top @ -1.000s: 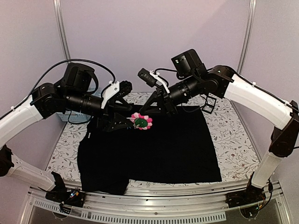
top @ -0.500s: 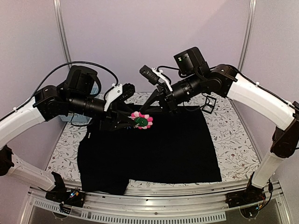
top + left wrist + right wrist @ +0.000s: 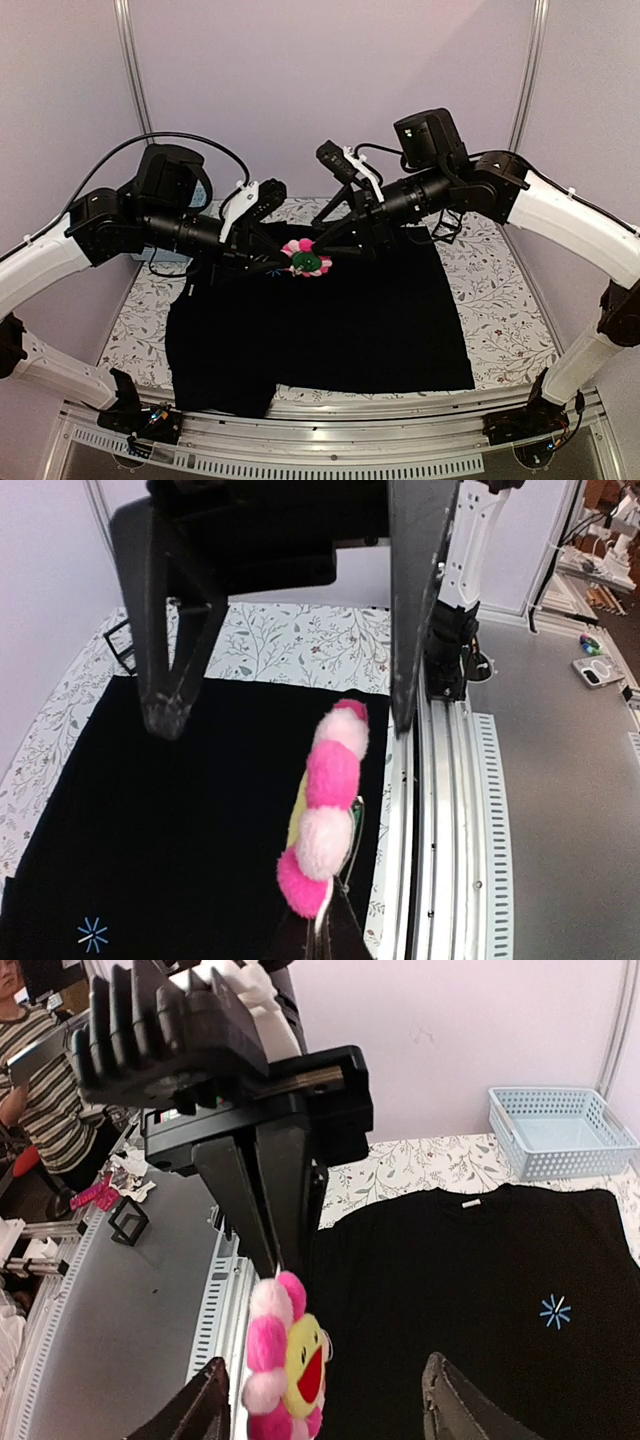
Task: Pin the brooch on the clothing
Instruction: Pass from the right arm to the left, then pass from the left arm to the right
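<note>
The brooch [image 3: 306, 261], a pink-petalled flower with a yellow smiling centre, hangs in the air above the clothing [image 3: 350, 320], a black shirt spread flat on the table. My left gripper [image 3: 284, 263] is shut on the brooch's edge by its metal pin. In the left wrist view the brooch [image 3: 330, 810] shows edge-on above my left gripper [image 3: 325, 935]. My right gripper [image 3: 325, 1405] stands open, its fingers [image 3: 200, 1410] well apart on either side of the brooch [image 3: 290, 1365], neither one touching it. A light-blue star emblem [image 3: 555, 1311] marks the shirt's chest.
A blue basket [image 3: 560, 1130] stands on the flowered tablecloth [image 3: 490, 290] beyond the shirt's collar. A small black stand [image 3: 447, 222] sits at the back right of the table. The metal rail [image 3: 450, 810] runs along the near table edge.
My left gripper has shut on the brooch. My right gripper has opened off the brooch and drawn back a little to the right.
</note>
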Tool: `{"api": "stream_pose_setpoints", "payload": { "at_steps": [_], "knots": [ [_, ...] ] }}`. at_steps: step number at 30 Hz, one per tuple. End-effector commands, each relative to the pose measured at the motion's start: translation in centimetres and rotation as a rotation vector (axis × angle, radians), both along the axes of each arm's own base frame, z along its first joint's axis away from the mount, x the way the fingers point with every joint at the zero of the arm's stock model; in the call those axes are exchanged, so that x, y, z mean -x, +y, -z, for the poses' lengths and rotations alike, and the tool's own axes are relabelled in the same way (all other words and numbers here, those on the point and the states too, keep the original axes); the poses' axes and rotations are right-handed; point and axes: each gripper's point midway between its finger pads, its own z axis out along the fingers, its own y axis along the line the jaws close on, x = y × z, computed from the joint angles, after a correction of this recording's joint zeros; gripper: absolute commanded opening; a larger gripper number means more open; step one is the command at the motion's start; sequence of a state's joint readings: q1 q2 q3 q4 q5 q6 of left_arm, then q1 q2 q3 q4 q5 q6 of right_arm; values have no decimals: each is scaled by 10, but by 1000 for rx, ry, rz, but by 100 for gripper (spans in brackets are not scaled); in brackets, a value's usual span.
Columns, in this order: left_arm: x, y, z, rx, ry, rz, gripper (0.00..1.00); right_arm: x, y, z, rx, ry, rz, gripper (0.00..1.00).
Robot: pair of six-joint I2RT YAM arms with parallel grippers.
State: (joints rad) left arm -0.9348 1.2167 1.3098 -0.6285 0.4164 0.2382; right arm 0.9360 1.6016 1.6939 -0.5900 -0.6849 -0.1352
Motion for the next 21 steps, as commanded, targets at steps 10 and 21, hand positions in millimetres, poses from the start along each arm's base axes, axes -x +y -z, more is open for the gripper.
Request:
{"api": "stream_pose_setpoints", "payload": {
  "at_steps": [10,21],
  "knots": [
    [2,6,-46,381,294,-55,0,-2,-39,-40,-354,-81,225,98],
    [2,8,-57,447,305,-47,0,13,-22,-43,-469,11,129,75]
  ]
}}
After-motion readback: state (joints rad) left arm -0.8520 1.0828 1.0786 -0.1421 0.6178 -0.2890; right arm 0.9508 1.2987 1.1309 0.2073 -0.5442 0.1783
